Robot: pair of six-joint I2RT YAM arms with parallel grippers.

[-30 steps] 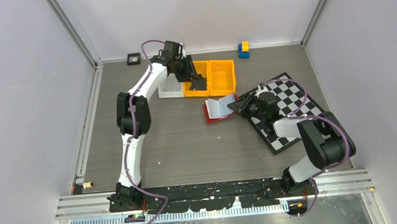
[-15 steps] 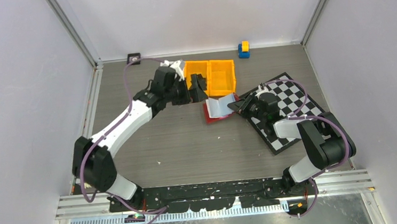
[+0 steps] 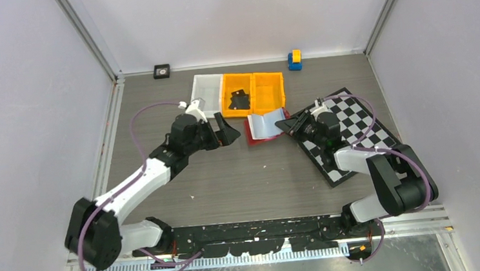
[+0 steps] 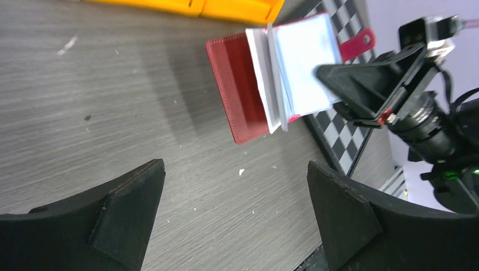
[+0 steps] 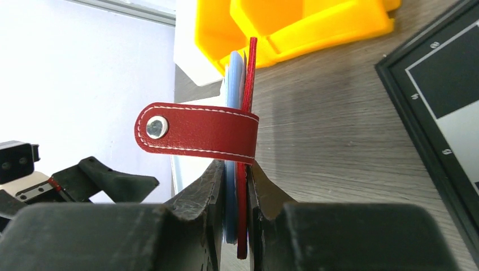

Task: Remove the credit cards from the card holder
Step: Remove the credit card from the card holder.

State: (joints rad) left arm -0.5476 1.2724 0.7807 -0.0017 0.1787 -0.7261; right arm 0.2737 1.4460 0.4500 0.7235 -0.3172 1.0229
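Observation:
The red card holder (image 3: 258, 136) lies open in mid-table, its pale clear sleeves (image 3: 267, 123) fanned upward. My right gripper (image 3: 288, 124) is shut on the holder's right edge; in the right wrist view the jaws (image 5: 237, 175) pinch the red cover and the bluish sleeves, with the snap tab (image 5: 197, 131) curling above them. My left gripper (image 3: 227, 133) hangs open just left of the holder with nothing in it. In the left wrist view the holder (image 4: 240, 90) lies beyond the left gripper (image 4: 234, 166), and bare table shows between its fingers. No credit cards show plainly; a dark piece (image 3: 240, 99) lies in the left yellow bin.
Two yellow bins (image 3: 269, 93) and a white bin (image 3: 206, 86) stand behind the holder. A chequered board (image 3: 354, 133) lies under the right arm. A blue and yellow block (image 3: 294, 59) and a small black square (image 3: 162, 70) sit by the back wall.
My left arm has swung back from over the yellow bin to the left of the holder, and its gripper has opened. The dark piece now shows in the bin. The right gripper has risen a little.

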